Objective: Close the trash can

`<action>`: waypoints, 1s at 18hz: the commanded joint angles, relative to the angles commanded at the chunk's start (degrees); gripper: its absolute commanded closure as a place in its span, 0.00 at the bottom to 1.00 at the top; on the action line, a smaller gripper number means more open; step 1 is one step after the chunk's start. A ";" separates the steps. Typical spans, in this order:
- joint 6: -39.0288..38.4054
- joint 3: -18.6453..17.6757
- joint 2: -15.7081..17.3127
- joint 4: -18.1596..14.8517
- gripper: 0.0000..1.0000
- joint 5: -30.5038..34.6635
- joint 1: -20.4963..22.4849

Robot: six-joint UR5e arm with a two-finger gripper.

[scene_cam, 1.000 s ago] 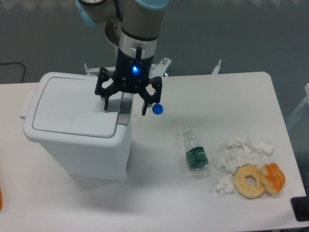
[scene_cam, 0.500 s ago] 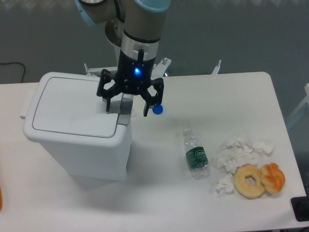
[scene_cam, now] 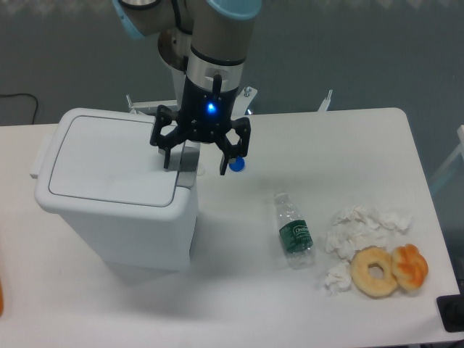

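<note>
The trash can (scene_cam: pixel 116 196) is occupying the desk's (scene_cam: pixel 239 304) left side, lid lying flat. The tool (scene_cam: pixel 197 165) is hanging spread over its right edge. A bottle (scene_cam: pixel 293 230), tissues (scene_cam: pixel 359 228) and doughnuts (scene_cam: pixel 388 270) are crowding the right; bare desk is lying between.

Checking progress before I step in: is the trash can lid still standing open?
No, the trash can lid lies flat on the bin, with the open gripper above its right edge.
</note>
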 joint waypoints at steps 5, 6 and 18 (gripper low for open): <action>-0.09 0.09 -0.18 0.00 0.00 0.00 0.00; 0.00 0.09 -0.18 0.00 0.00 0.00 0.00; -0.35 0.35 -0.79 0.00 0.00 0.00 -0.09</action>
